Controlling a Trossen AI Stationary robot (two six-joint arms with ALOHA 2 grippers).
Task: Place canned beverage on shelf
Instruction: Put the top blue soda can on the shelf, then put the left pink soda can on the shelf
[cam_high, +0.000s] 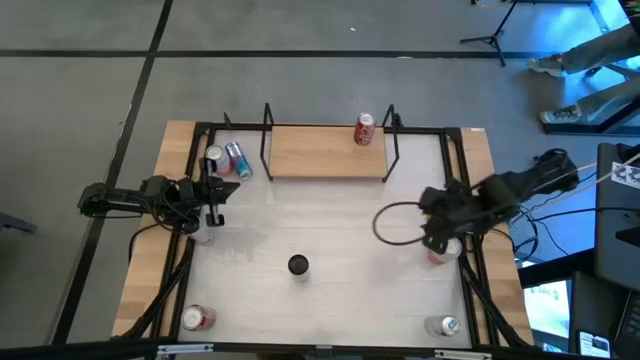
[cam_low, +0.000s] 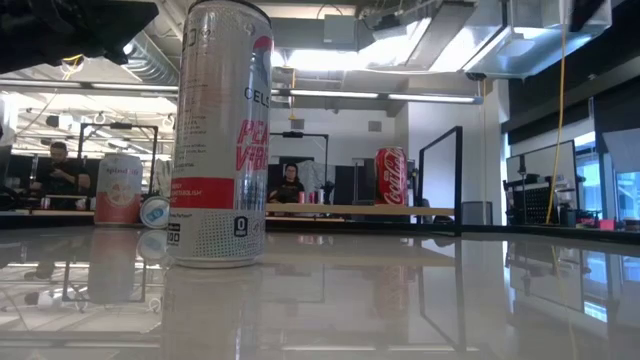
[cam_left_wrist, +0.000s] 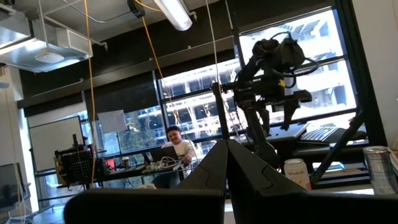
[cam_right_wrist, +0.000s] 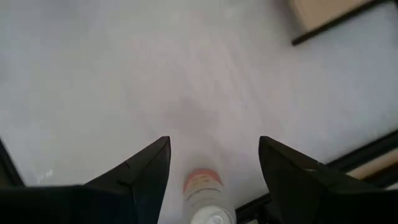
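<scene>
On the shelf at the table's far edge: one red can already standing upright near its right end, just beside the right black rod upright. Rest of the light-wood board is bare.

Right gripper sits near the right edge of the table, over a white-and-red can. Right wrist view shows both fingers spread apart with that can between them, below the tips; can't tell if they touch it, not clamped on it as far as visible.

Left gripper is at the left side of the table, fingers pressed together, holding nothing. Left wrist view looks level across to the right arm.

Other cans:
- two just left of the shelf, a white one standing and a blue one lying on its side
- tall white can upright near table centre, dark top from above
- one at front left corner, standing
- one at front right corner, silver-blue

People sit at desks in the room behind.
</scene>
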